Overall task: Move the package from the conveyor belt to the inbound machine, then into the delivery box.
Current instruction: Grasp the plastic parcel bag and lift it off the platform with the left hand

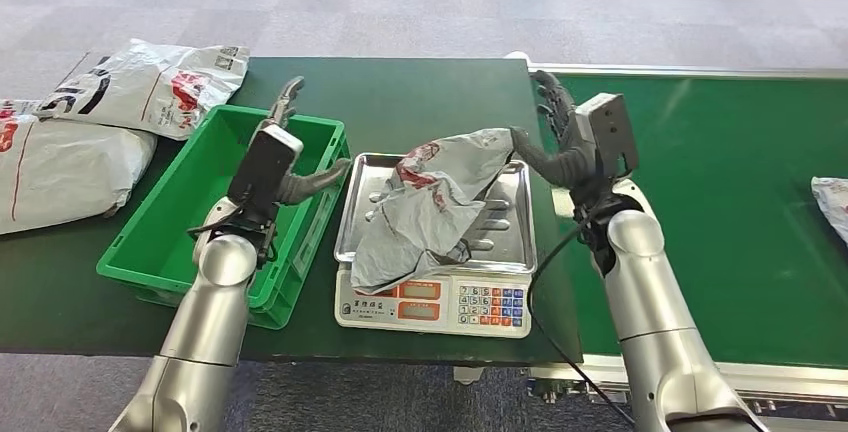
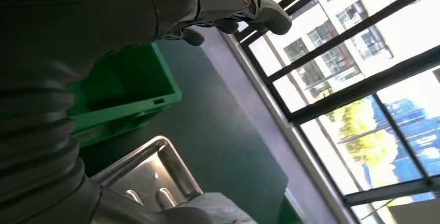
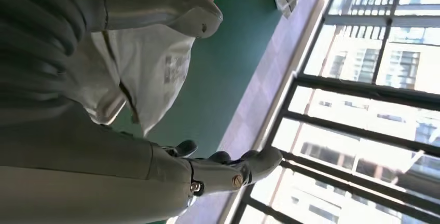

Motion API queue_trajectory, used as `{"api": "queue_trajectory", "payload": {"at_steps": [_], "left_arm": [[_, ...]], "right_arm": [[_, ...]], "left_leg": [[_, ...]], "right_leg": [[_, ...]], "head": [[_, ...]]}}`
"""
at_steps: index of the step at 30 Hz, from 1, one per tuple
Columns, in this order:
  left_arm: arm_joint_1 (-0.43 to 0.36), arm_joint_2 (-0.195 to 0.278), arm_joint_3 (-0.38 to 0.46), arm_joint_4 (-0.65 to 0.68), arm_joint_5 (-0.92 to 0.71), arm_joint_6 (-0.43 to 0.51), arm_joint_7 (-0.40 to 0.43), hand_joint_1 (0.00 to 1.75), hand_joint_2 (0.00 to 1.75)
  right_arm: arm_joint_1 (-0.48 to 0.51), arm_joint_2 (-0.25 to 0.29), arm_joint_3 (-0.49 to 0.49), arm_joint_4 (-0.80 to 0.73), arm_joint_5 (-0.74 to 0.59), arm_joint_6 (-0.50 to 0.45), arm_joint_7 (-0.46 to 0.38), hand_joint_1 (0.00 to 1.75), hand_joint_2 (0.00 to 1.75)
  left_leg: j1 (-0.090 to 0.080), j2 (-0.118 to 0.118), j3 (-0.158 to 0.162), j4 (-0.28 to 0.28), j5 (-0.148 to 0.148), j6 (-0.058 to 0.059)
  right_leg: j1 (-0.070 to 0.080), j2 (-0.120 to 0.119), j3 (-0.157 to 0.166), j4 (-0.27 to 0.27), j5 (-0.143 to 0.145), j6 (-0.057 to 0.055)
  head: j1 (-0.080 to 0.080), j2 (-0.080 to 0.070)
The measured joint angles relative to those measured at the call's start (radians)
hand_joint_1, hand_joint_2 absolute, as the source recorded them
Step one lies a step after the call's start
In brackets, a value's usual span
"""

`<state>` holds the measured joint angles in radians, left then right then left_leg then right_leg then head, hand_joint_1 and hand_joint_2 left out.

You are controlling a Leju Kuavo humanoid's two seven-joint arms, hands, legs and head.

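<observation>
— Crinkled grey plastic, that package (image 1: pixel 435 202); where does it lie?
— Slumped across the scale's (image 1: pixel 432 304) shiny steel tray (image 1: pixel 520 214), one corner lifted toward the right hand (image 1: pixel 560 142).
— Pinched?
— Its thumb touches that corner, fingers spread upward; I cannot tell whether it grips.
— And the left hand (image 1: pixel 290 157)?
— Spread apart, holding nothing, over the ribbed green plastic crate (image 1: pixel 160 242) beside the tray.
</observation>
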<state>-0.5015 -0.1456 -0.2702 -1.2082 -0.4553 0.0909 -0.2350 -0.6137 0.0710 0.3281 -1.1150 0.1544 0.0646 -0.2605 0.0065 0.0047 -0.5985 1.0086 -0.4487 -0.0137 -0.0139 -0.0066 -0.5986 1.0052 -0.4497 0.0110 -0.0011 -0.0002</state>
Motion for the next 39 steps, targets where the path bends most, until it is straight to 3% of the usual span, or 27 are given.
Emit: {"api": "queue_trajectory", "payload": {"at_steps": [7, 15, 19, 20, 23, 24, 29, 39], "left_arm": [[-0.078, -0.04, -0.1, 0.192, -0.069, -0.025, 0.03, 0.0, 1.75], [-0.111, -0.063, -0.139, 0.277, -0.075, -0.029, 0.034, 0.0, 1.75], [-0.132, -0.082, -0.164, 0.329, -0.123, -0.094, 0.074, 0.0, 1.75], [-0.14, -0.092, -0.178, 0.354, -0.144, -0.114, 0.089, 0.1, 1.75], [-0.159, -0.124, -0.231, 0.445, -0.215, -0.154, 0.132, 1.41, 1.75], [-0.165, -0.134, -0.248, 0.476, -0.236, -0.16, 0.142, 1.75, 1.75], [-0.203, -0.172, -0.296, 0.598, -0.274, -0.163, 0.15, 1.75, 1.75], [-0.25, -0.196, -0.31, 0.689, -0.296, -0.186, 0.138, 1.75, 1.75]], "right_arm": [[0.144, -0.063, -0.062, -0.213, 0.02, -0.065, -0.064, 0.0, 1.75], [0.187, -0.086, -0.088, -0.293, 0.024, -0.07, -0.068, 0.0, 1.75], [0.211, -0.09, -0.096, -0.316, 0.04, -0.105, -0.094, 0.0, 1.75], [0.222, -0.09, -0.099, -0.324, 0.044, -0.121, -0.108, 0.0, 1.75], [0.26, -0.088, -0.123, -0.359, 0.039, -0.19, -0.163, 0.0, 1.75], [0.271, -0.088, -0.135, -0.374, 0.032, -0.215, -0.178, 0.0, 1.75], [0.317, -0.086, -0.208, -0.435, 0.006, -0.265, -0.191, 0.0, 1.75], [0.372, -0.063, -0.268, -0.452, -0.025, -0.21, -0.2, 0.0, 1.75]], "left_leg": [[-0.001, 0.001, -0.002, 0.0, -0.001, 0.001], [-0.001, 0.003, -0.002, 0.0, -0.001, 0.001], [-0.001, 0.001, -0.002, 0.0, 0.0, 0.001], [-0.001, 0.0, -0.002, 0.0, 0.0, 0.001], [-0.002, -0.001, -0.003, 0.0, -0.001, 0.001], [-0.002, -0.001, -0.003, 0.0, -0.001, 0.001], [-0.003, -0.001, -0.002, 0.0, -0.002, 0.003], [-0.003, -0.002, 0.003, -0.001, -0.002, 0.003]], "right_leg": [[-0.001, 0.001, -0.002, 0.0, 0.0, 0.0], [0.0, 0.003, -0.002, 0.0, 0.0, 0.0], [0.0, 0.001, -0.002, 0.0, 0.0, 0.0], [0.0, 0.0, -0.001, 0.0, 0.0, 0.0], [-0.002, -0.001, -0.001, 0.0, 0.0, 0.0], [-0.002, -0.001, -0.001, 0.0, 0.0, 0.001], [-0.003, -0.002, 0.0, -0.001, -0.001, 0.002], [-0.003, -0.003, 0.006, -0.001, -0.002, 0.003]], "head": [[0.0, 0.0], [0.0, 0.0], [0.0, 0.0], [0.0, 0.0], [0.0, 0.0], [0.0, 0.0], [0.0, 0.0], [0.0, 0.0]]}}
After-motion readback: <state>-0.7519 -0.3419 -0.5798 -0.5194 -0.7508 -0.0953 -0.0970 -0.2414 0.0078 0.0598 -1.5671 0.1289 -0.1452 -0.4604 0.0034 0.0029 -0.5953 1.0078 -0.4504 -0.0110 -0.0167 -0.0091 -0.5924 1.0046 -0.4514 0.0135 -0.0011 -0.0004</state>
